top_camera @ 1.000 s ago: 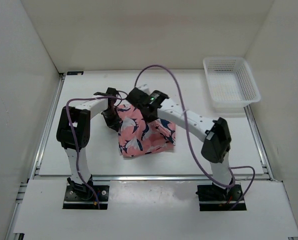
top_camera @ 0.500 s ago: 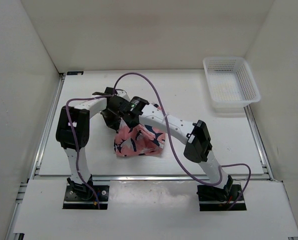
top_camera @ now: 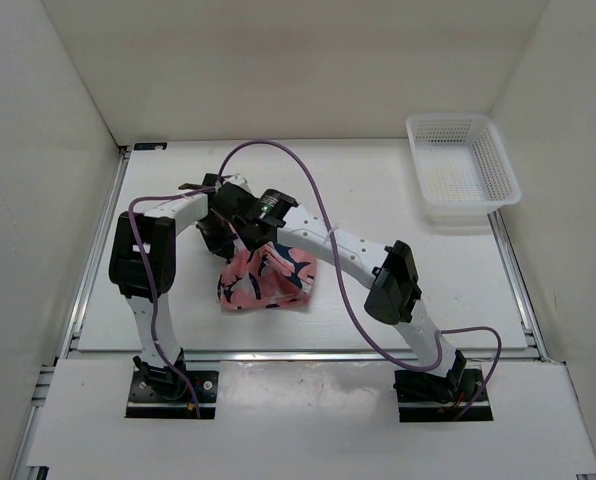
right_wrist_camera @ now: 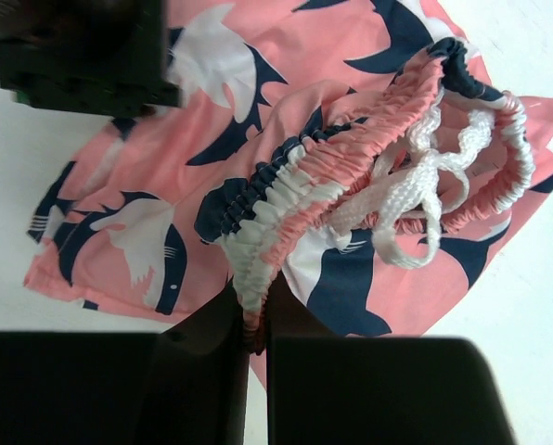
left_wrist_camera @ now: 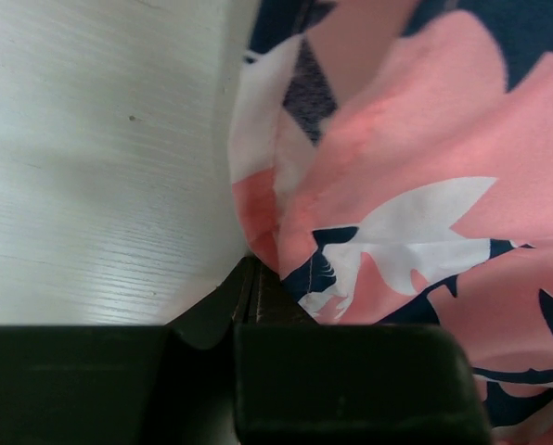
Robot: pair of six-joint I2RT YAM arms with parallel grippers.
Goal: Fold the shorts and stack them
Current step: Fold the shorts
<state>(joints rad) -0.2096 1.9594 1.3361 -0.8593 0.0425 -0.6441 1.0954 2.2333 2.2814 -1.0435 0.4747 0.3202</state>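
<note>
Bunched shorts, long axis left-right; right claw clamps waistband, left claw clamps an edge

Both arms are hunched in over the coral-pink whale-print fabric shorts. The left pincer is clamped tight on a fold at their edge. The right arm stretches long and high from the shorts' right side, and the right pincer is pinched on the elastic waistband. The wrists nearly touch.
</note>
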